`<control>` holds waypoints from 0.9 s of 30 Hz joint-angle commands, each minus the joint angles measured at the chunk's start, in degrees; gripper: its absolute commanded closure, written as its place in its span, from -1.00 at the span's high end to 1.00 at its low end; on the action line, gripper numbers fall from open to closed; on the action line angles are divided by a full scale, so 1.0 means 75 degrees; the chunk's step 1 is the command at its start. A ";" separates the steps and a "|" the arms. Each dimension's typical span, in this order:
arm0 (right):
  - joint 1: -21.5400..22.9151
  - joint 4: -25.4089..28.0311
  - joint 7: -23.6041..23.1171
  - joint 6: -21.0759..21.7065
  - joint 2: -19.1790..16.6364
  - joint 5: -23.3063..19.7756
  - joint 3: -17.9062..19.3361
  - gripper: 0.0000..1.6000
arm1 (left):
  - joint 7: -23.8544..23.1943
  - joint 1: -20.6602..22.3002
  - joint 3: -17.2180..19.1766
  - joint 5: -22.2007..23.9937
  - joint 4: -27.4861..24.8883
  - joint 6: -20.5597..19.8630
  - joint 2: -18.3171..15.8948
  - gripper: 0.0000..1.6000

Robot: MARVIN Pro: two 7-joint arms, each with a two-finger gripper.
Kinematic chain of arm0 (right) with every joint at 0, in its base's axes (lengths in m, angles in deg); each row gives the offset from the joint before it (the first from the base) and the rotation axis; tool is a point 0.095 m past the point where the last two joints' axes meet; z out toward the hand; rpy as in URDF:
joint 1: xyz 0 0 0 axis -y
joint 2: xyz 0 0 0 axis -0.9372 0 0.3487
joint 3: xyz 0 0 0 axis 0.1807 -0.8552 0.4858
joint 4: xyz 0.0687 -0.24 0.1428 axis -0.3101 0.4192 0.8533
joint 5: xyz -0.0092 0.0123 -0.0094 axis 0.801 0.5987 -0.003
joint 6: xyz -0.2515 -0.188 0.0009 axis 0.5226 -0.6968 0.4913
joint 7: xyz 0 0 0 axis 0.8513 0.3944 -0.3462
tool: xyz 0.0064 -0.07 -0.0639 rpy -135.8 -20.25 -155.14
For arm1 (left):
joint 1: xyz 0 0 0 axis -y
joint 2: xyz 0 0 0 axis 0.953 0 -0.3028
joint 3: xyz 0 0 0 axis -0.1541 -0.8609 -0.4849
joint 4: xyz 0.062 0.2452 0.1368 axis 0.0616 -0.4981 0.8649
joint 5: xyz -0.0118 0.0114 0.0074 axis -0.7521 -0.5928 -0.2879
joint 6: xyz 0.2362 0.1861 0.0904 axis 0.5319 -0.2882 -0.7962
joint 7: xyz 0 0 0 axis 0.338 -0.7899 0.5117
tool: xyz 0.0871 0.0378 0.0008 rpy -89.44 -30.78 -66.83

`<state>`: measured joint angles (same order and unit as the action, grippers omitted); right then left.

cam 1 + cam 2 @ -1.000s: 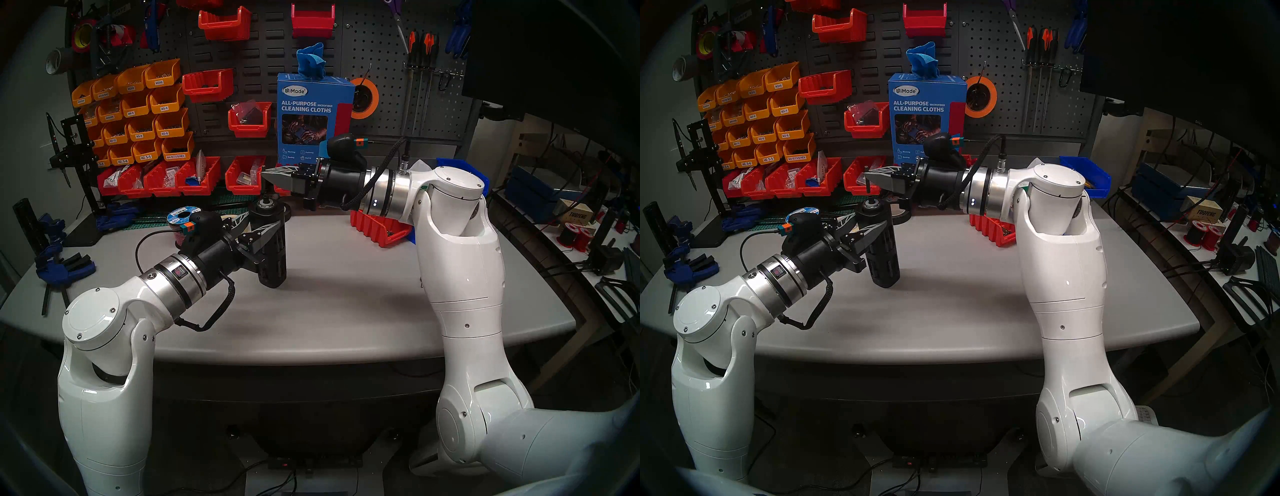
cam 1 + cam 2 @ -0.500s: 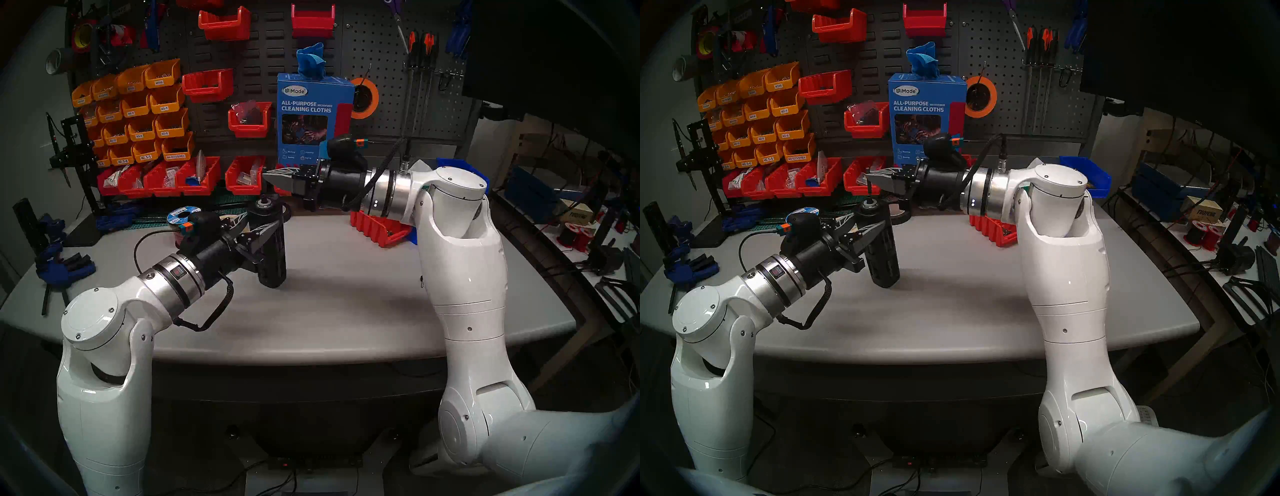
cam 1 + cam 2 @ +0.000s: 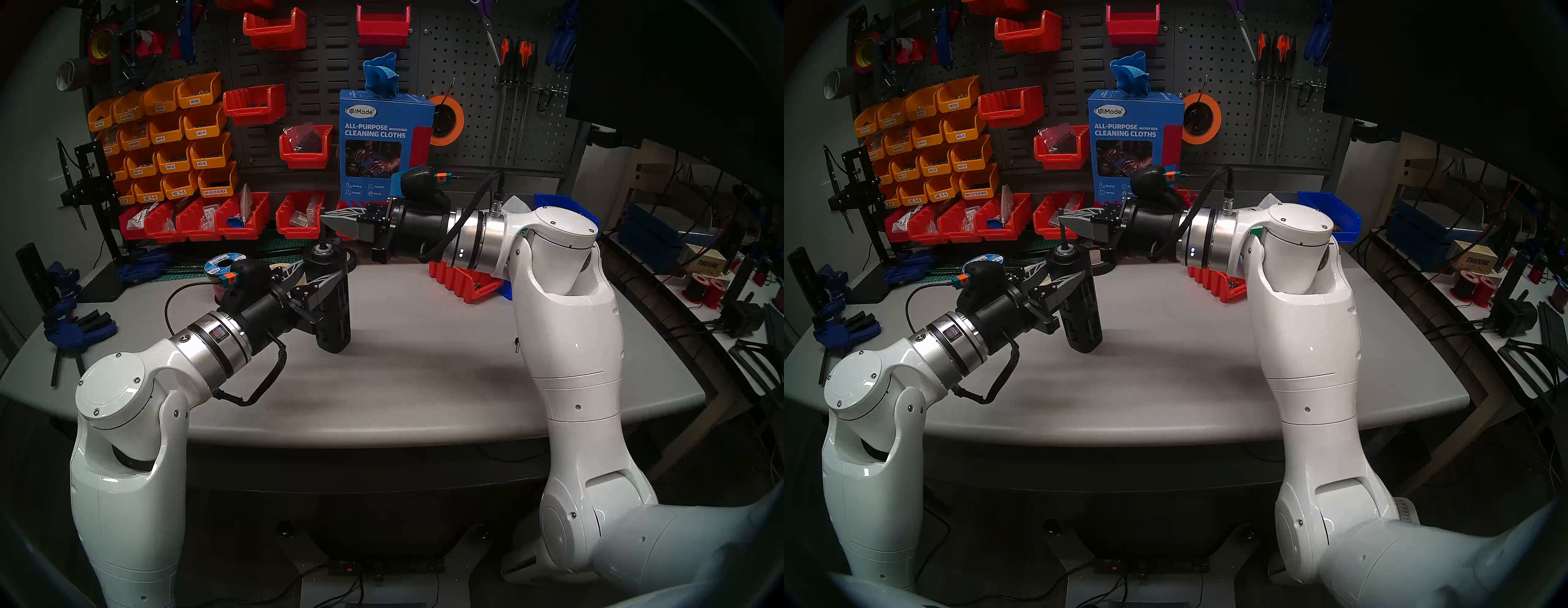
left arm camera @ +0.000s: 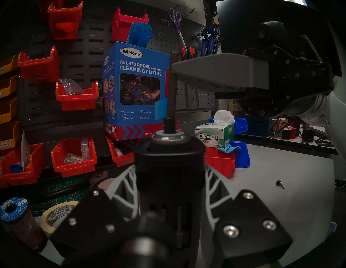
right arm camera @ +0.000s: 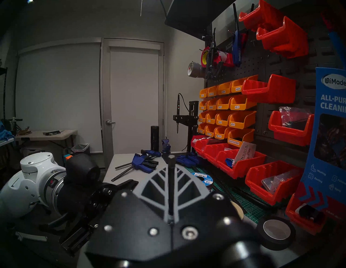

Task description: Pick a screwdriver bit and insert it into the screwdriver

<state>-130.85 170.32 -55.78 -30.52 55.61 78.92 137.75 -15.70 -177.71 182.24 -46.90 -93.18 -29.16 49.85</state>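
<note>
Compared with 1 second ago, the right gripper [image 3: 1067, 219] has tilted slightly and the screwdriver bit [image 4: 171, 86] pinched in it now reaches down to the socket of the screwdriver [image 3: 330, 297]. The bit stands upright, long axis vertical, lower tip at the silver-ringed socket; the left gripper [image 3: 316, 276] clamps the nearly upright black cylinder. Below lies a grey table [image 3: 424, 373], a pegboard [image 3: 466, 76] with red and orange bins on the far side.
</note>
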 commanded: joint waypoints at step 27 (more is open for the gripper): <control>0.0025 0.0258 -0.0075 0.0056 -0.0014 -0.0052 0.0130 -1.00 | 0.0050 -0.0036 -0.0022 -0.0068 -0.0009 0.0023 0.0013 -1.00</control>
<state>-131.08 170.61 -56.07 -30.65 55.56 78.80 138.58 -15.52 -177.71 181.79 -47.35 -93.25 -28.90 49.85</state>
